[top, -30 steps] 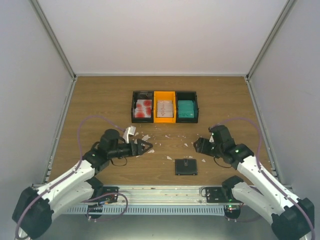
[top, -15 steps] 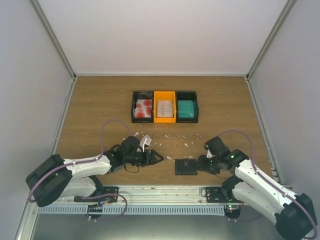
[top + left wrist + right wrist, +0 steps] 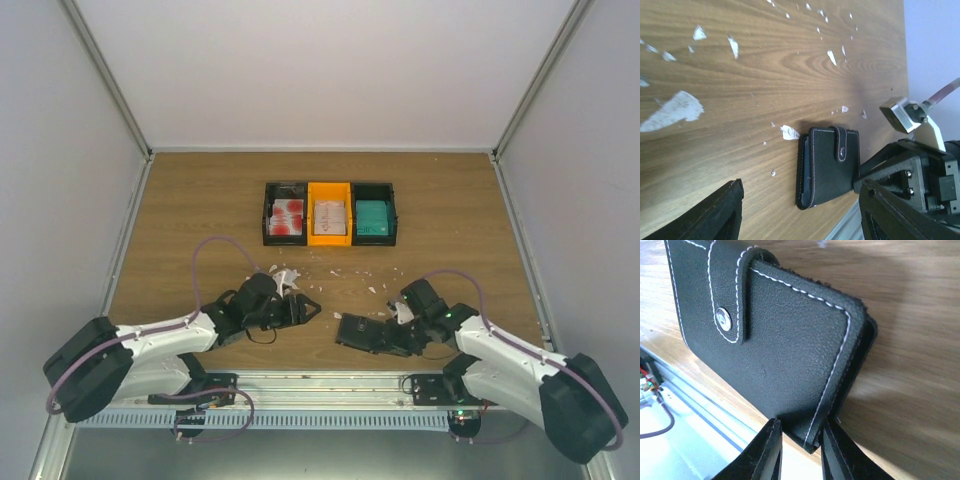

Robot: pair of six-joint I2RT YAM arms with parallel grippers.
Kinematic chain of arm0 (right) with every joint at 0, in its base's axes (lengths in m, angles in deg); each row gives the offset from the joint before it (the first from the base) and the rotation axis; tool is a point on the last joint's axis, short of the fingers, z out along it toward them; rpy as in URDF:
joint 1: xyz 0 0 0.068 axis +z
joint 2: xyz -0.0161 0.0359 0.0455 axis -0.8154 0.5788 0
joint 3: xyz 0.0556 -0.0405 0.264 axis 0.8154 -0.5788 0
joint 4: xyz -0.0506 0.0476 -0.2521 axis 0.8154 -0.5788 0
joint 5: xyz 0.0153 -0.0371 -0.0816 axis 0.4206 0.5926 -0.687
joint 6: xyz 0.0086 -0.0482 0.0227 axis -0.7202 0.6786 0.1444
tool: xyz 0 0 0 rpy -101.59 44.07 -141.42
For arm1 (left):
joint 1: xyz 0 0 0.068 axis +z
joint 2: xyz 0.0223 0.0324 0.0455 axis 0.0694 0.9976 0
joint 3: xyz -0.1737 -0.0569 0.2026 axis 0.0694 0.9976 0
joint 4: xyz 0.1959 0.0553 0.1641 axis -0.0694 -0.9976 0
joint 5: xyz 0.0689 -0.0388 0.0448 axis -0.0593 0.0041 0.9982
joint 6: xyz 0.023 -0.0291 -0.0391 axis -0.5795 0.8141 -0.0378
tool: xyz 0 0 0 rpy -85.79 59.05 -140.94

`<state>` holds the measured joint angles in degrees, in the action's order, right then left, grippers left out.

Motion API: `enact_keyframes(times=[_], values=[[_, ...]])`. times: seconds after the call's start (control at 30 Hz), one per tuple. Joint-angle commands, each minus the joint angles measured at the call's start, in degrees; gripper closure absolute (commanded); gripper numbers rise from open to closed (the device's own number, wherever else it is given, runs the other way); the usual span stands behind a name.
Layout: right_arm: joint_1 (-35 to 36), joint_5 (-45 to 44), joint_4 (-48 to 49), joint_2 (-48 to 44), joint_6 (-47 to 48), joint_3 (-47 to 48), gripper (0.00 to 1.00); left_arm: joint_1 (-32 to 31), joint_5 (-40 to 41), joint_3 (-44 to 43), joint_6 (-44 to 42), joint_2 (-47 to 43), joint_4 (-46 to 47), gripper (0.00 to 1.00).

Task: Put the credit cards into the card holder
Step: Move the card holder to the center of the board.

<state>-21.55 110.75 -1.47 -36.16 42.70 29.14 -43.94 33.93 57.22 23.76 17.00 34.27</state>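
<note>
no card is in the card holder yet. the credit cards lie sorted by colour in three bins toward the far edge of the counter, near its middle. the holder sits closed, strap snapped, by the near edge, a little right of centre. opening it and moving every card are left to do. the right tool pinches the holder's edge, one finger on the cover, one beneath. the left tool is apart from the holder, jaws wide, holding nothing.

Two black bins, one orange bin, one card holder, one left tool, one right tool.
</note>
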Motion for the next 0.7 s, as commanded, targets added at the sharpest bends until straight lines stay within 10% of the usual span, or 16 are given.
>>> enact_keyframes(times=[0.0,0.37,0.67], values=[[1.4,6.7,15.2,4.6,-1.9,-1.4,0.77,0.0,8.8,-1.0,-0.5,-4.7,-4.2,0.35],[8.3,-1.9,45.9,26.8,-11.0,8.8,0.71,2.4,10.0,0.0,-1.7,-10.4,-7.4,0.32],[8.0,-13.9,28.9,24.0,1.2,15.6,0.46,2.4,9.4,0.2,-0.9,-7.5,-5.4,0.31]])
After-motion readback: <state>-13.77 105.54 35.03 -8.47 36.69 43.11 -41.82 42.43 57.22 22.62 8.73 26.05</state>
